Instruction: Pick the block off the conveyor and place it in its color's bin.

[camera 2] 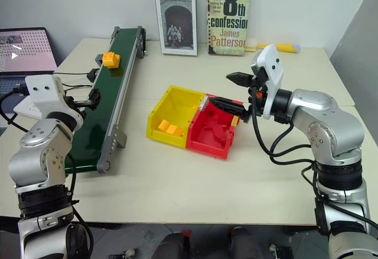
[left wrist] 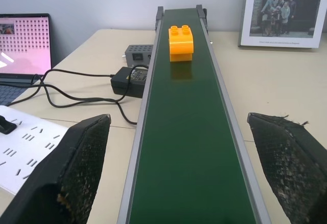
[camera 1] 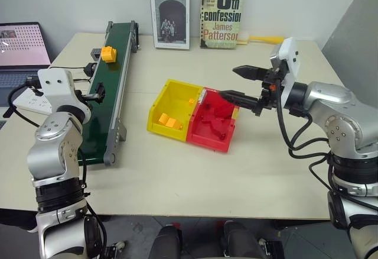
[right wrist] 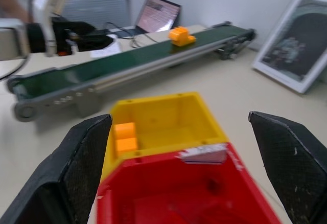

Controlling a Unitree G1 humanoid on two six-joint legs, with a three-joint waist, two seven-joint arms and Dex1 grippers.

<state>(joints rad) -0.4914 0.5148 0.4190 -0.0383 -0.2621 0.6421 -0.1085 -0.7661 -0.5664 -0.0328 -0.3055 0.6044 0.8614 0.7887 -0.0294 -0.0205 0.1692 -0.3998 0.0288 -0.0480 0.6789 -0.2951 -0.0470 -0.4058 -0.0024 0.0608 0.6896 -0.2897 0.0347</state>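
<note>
Jaws of both the left gripper and right gripper gape wide, empty. Far up the conveyor, the block rides unpicked. Grasping it and dropping it into the yellow bin both remain.

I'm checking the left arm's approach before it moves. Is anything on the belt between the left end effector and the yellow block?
Nothing visible. The left end effector straddles the near end of the conveyor, open, and the green belt runs bare up to the block at its far end. The cables and power brick lie beside the frame, off the belt.
</note>
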